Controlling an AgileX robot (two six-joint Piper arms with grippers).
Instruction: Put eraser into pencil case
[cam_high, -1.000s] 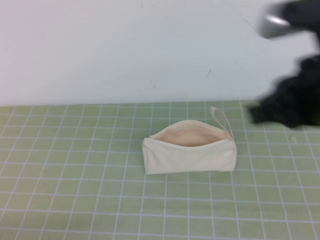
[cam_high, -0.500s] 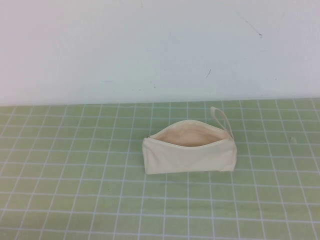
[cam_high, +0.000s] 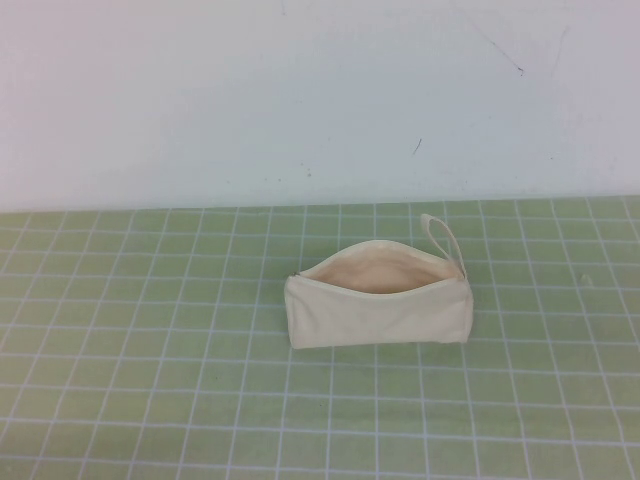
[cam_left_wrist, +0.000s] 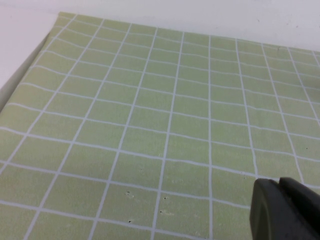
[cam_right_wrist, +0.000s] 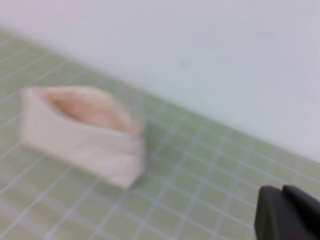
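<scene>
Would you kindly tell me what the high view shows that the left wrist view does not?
Of the two, only the high view shows the open pencil case with its wrist loop; neither arm appears there. Only the left wrist view shows the left end effector, well above bare mat. Both share the green grid mat. The right end effector appears only in the right wrist view. No eraser is visible.

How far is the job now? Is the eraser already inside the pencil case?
Done: the pencil case stands unzipped on the green mat, its lining showing. No eraser shows anywhere; it may lie inside, but that cannot be seen. In hand: nothing. The left gripper is over bare mat, the right gripper off to the case's side; both look shut and empty. Left: confirming the eraser is inside.
</scene>
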